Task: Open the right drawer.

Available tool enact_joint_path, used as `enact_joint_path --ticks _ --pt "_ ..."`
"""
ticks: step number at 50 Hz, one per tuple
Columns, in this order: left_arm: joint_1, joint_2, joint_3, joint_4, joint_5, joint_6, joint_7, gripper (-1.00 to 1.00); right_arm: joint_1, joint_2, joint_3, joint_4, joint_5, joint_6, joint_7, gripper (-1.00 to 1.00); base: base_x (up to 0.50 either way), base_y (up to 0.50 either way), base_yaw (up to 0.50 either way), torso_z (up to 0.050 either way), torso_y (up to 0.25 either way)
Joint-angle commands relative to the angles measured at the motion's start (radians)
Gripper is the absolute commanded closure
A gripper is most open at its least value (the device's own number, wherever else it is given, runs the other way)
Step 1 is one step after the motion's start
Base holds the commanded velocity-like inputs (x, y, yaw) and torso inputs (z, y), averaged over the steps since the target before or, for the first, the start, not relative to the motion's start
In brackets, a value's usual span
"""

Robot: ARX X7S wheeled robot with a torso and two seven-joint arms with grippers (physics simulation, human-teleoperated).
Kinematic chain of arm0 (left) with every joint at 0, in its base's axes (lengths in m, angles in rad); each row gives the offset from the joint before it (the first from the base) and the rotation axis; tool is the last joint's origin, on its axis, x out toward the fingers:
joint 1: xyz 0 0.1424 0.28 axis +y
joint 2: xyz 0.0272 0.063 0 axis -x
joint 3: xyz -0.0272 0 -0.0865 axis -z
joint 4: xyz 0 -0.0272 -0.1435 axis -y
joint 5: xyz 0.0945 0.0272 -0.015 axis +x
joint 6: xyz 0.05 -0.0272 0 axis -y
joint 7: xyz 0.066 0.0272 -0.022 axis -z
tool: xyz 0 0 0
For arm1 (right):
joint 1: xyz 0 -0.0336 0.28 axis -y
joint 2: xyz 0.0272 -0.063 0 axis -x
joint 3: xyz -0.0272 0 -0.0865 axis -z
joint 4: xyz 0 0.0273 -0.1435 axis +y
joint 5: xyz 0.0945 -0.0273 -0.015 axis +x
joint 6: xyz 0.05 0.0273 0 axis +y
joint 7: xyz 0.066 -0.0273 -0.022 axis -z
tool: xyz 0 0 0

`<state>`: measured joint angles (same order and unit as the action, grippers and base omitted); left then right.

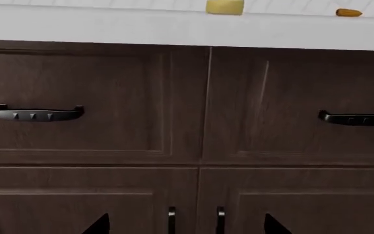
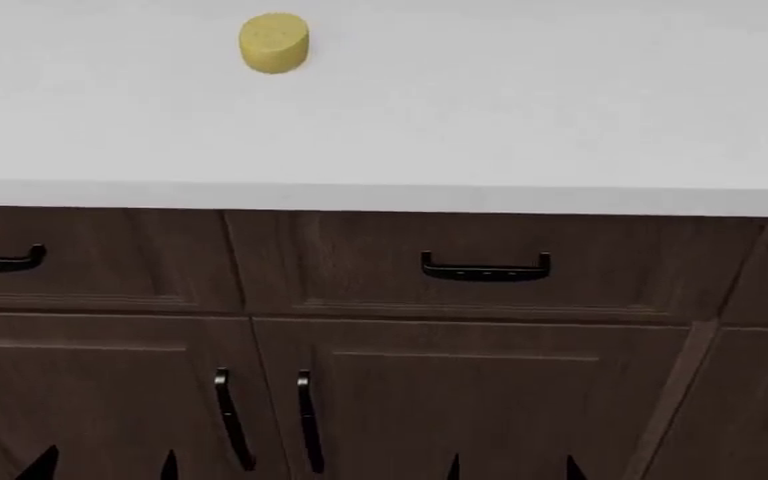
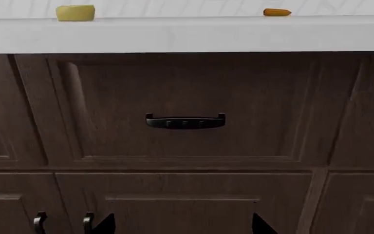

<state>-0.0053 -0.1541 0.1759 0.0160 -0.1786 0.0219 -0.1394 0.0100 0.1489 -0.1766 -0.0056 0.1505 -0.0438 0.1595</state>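
A white countertop [image 2: 491,110] fills the upper half of the head view, its front edge running across just above the middle. Below it stands dark-brown wood-grain cabinetry. The right drawer [image 2: 491,265] sits directly under the counter edge at centre-right of the head view, shut flush with its frame, and its black bow handle [image 2: 486,267] lies level at the panel's middle. In the right wrist view that drawer [image 3: 187,107] is square ahead, with the handle [image 3: 185,121] near the frame's centre. The left drawer [image 2: 91,260] lies at the middle left of the head view, touching the right one along an upright seam. Under both are two cabinet doors [image 2: 464,400] whose upright black handles [image 2: 267,418] stand side by side at lower left of centre.

The right gripper [image 3: 181,224] shows only as two dark fingertips spread wide apart at the lower edge, holding nothing. The left gripper [image 1: 185,225] likewise shows two spread tips.

A yellow round block [image 2: 275,42] sits on the counter at upper left. A small orange object [image 3: 276,12] lies farther right.
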Motion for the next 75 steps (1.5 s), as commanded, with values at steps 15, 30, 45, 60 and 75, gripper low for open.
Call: enact_joint_path --ticks 15,30,45,60,75 --pt "-0.006 -0.012 0.013 -0.006 -0.023 -0.001 -0.012 -1.00 0.001 0.014 -0.015 -0.010 0.019 0.014 0.020 -1.00 0.00 0.00 0.00 0.000 -0.083" --pt "-0.004 -0.017 0.013 0.003 -0.043 -0.006 -0.024 -1.00 0.008 0.021 -0.030 0.012 0.018 -0.013 0.020 -1.00 0.06 0.00 0.00 0.000 0.000" --pt "-0.010 -0.021 0.020 -0.019 -0.051 0.014 -0.027 -1.00 0.009 0.029 -0.038 0.013 0.027 -0.014 0.025 -1.00 0.34 0.00 0.00 0.000 0.000" --pt "-0.010 -0.027 0.027 -0.018 -0.058 0.015 -0.036 -1.00 0.010 0.034 -0.042 0.006 0.037 -0.003 0.039 -1.00 0.18 0.00 0.00 0.000 0.000" --pt "-0.011 -0.037 0.037 -0.011 -0.069 0.004 -0.038 -1.00 0.050 0.083 -0.137 -0.119 -0.281 0.359 0.249 -1.00 0.00 0.00 0.00 0.000 0.000"
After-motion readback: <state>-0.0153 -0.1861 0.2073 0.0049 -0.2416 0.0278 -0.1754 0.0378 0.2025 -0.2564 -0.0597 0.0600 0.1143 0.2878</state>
